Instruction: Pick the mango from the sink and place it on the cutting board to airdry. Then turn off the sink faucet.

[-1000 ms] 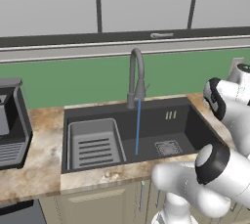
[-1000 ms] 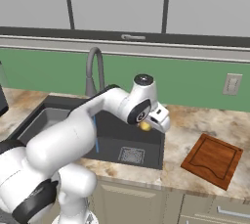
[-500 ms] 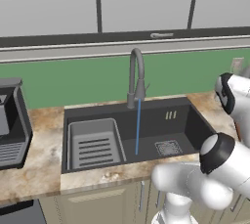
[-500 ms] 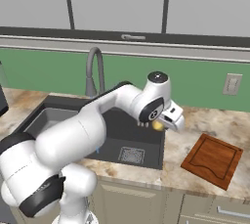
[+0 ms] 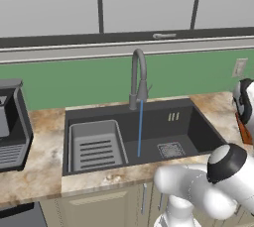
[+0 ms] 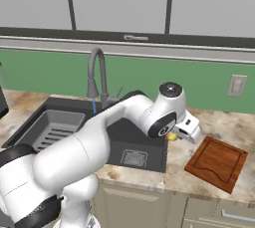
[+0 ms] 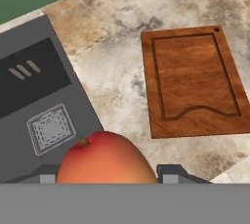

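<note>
My gripper (image 6: 180, 133) is shut on the mango (image 7: 102, 162), a rounded orange-red fruit held between the dark fingertips (image 7: 172, 172). In the right base view the mango (image 6: 172, 136) shows as a small yellow spot under the hand. It hangs above the counter by the sink's right rim. The reddish-brown cutting board (image 6: 217, 161) lies just to the right, bare (image 7: 193, 81). The dark sink (image 5: 163, 127) has its square drain grate (image 7: 50, 129) at the right. Water (image 5: 140, 129) runs in a blue stream from the grey gooseneck faucet (image 5: 140, 77).
A grey ribbed rack tray (image 5: 96, 146) fills the sink's left half. A black coffee machine (image 5: 10, 122) stands on the counter at far left. A wall socket (image 6: 236, 85) sits on the green backsplash above the board. Marbled counter (image 7: 122, 81) separates sink and board.
The arm has swung to the right with the mango, from over the sink's right part to the counter beside the cutting board. Water keeps running.
</note>
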